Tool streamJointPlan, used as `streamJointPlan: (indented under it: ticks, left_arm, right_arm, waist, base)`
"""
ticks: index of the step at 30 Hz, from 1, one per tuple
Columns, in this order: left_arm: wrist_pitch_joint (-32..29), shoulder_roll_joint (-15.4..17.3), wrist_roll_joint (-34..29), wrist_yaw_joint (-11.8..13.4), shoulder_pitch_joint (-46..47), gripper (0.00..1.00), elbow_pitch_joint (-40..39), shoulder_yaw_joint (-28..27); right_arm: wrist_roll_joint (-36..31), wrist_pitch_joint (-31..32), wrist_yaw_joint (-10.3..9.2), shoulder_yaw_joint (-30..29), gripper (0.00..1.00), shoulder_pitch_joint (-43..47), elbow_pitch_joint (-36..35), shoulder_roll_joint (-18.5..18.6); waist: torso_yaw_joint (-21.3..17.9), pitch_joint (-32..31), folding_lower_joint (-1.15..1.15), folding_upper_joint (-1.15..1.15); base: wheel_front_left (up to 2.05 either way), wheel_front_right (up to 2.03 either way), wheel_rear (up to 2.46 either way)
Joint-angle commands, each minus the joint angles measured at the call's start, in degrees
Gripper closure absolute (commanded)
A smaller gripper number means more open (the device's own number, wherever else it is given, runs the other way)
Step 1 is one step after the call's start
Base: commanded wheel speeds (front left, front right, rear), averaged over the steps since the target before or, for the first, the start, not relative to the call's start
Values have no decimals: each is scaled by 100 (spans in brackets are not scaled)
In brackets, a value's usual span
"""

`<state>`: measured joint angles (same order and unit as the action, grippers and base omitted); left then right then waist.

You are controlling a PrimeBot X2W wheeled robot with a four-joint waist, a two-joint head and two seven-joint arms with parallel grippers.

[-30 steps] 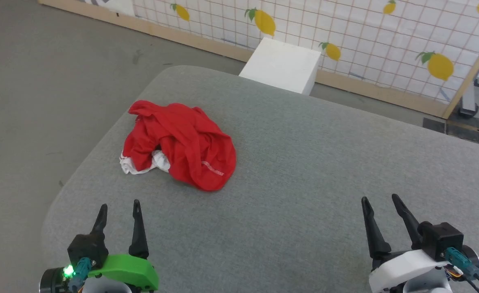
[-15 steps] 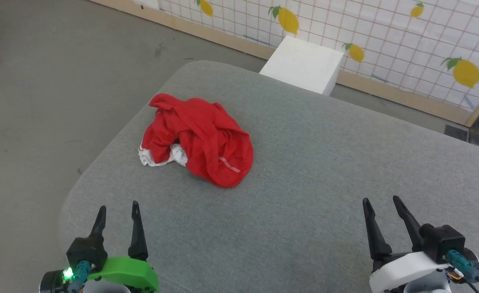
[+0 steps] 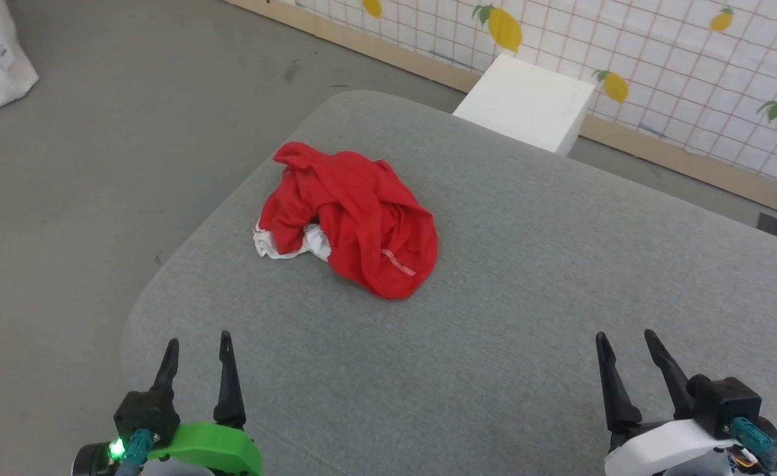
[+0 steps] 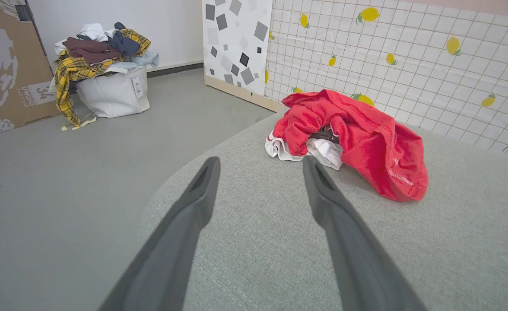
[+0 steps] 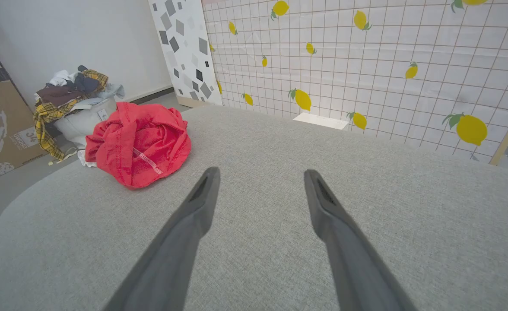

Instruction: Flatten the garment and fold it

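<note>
Grey fabric-covered table (image 3: 494, 344) with rounded corners, concrete floor around it and a lemon-print grid wall (image 3: 692, 59) at the far side. The garment (image 3: 355, 225) sits in a scrunched red heap on the far-left part of the table, pretty close to the left edge. It looks like light, floppy jersey, so I'd expect it to sag and stretch rather than hold any shape, and probably drag a bit on that cloth top. The best handles I can see are the stitched hem (image 3: 398, 262) on the near-right side of the heap and the white sleeve bit (image 3: 283, 243) poking out near-left. The collar is buried, can't tell where. The left gripper (image 3: 199, 337) and right gripper (image 3: 625, 332) both hang over the near edge, fingers spread, holding nothing. Nothing sits between them and the heap. The white block (image 3: 527, 102) is beyond the far edge, and the overflowing laundry bag (image 4: 107, 86) and cardboard box (image 4: 3, 65) are off on the floor to the left. The main worry is tugging the shirt off that left edge.
</note>
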<state>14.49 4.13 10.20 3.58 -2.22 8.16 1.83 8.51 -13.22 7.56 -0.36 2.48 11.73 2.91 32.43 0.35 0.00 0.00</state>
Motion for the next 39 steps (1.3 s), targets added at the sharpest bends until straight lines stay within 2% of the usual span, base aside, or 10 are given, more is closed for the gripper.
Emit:
streamJointPlan:
  ticks: [1, 10, 12, 15, 18, 20, 24, 29, 35, 39]
  left_arm:
    - [51, 26, 87, -8, 90, 0, 18, 16]
    - [51, 63, 197, -222, 721, 0, 145, 32]
    - [-186, 124, 553, -574, 1552, 0, 397, 13]
    - [-607, 278, 993, -859, 2411, 0, 815, -65]
    - [-1272, 492, 1445, -1007, 3262, 0, 1464, -82]
    - [-2141, 702, 2014, -1055, 4075, 0, 2294, -249]
    - [-3264, 789, 2792, -872, 4827, 0, 3220, -704]
    - [-4160, 988, 2902, -454, 5285, 0, 3914, -728]
    - [-4321, 927, 2546, 49, 5290, 0, 4443, -413]
    - [-4252, 742, 2540, 55, 5224, 0, 4739, -331]
  right_arm:
    - [12, -65, -8, -10, 0, 81, 13, -3]
    - [-43, 14, -8, -26, 0, 31, -89, -3]
    - [-130, 83, -8, -93, 0, -12, -189, -3]
    - [-247, 181, -8, -139, 0, -79, -302, -3]
    - [-389, 293, -8, -185, 0, -168, -446, -3]
    - [-552, 452, -8, -183, 0, -255, -643, -3]
    - [-740, 631, -8, -250, 0, -349, -932, -3]
    - [-885, 794, -8, -345, 0, -366, -1259, -3]
    - [-989, 923, -8, -488, 0, -285, -1579, -3]
    - [-1028, 984, -8, -522, 0, -285, -1736, -3]
  waist:
    - [56, 34, 0, 0]
    - [-65, 123, 0, 0]
    - [-171, 262, 0, 0]
    - [-315, 472, 0, 0]
    - [-492, 713, 0, 0]
    - [-782, 1017, 0, 0]
    - [-1184, 1422, 0, 0]
    - [-1575, 1860, 0, 0]
    - [-1726, 2221, 0, 0]
    - [-1723, 2360, 0, 0]
  base:
    - [0, 0, 0]
    - [0, 0, 0]
    - [0, 0, 0]
    - [0, 0, 0]
    - [0, 0, 0]
    - [0, 0, 0]
    - [0, 0, 0]
    - [0, 0, 0]
    - [0, 0, 0]
    - [0, 0, 0]
